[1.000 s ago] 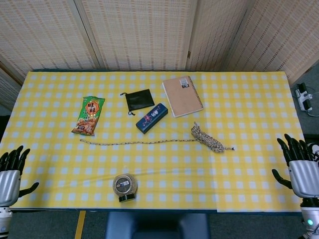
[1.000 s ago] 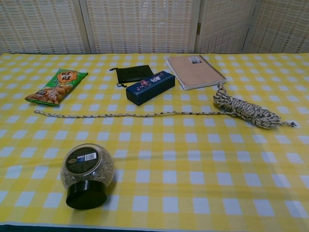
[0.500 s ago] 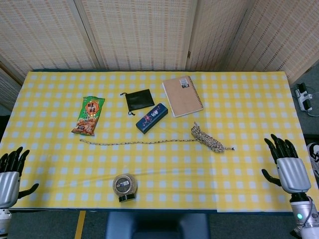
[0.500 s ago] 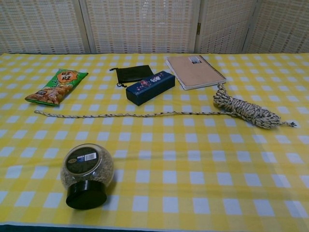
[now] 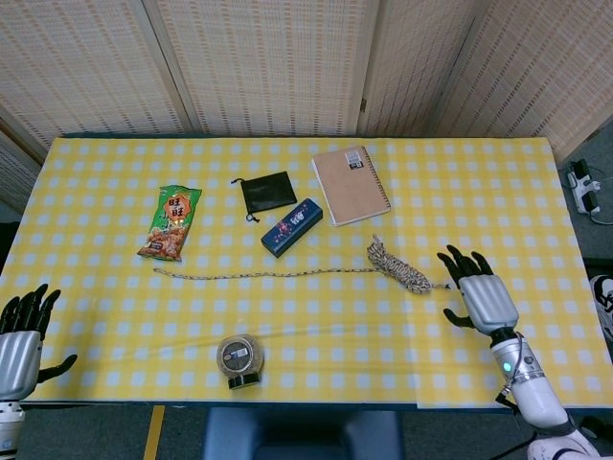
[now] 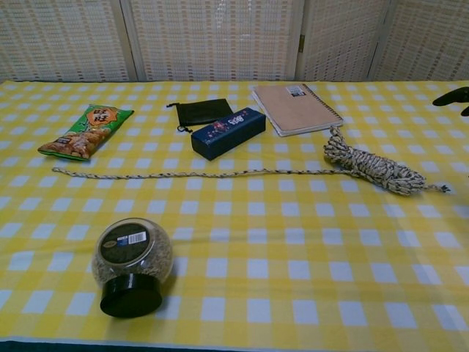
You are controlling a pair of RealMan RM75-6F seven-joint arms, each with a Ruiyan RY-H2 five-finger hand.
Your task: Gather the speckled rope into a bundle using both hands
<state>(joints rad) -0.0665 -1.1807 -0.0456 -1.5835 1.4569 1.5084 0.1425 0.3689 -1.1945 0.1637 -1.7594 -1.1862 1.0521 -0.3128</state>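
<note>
The speckled rope lies on the yellow checked table: a coiled part (image 5: 399, 266) (image 6: 371, 168) at the right, and a long straight tail (image 5: 259, 275) (image 6: 183, 174) running left to below the snack bag. My right hand (image 5: 482, 294) hovers open, fingers spread, just right of the coil's short end; in the chest view only its dark fingertips (image 6: 453, 97) show at the right edge. My left hand (image 5: 21, 337) is open at the table's front left corner, far from the rope's left end, and hidden from the chest view.
A green snack bag (image 5: 171, 221), a black pouch (image 5: 267, 194), a blue case (image 5: 291, 227) and a brown notebook (image 5: 351, 184) lie behind the rope. A round jar (image 5: 239, 358) (image 6: 132, 265) lies on its side near the front edge.
My right hand has moved in from the table's right edge toward the rope's coiled end. The left hand has barely shifted. The rope lies unmoved.
</note>
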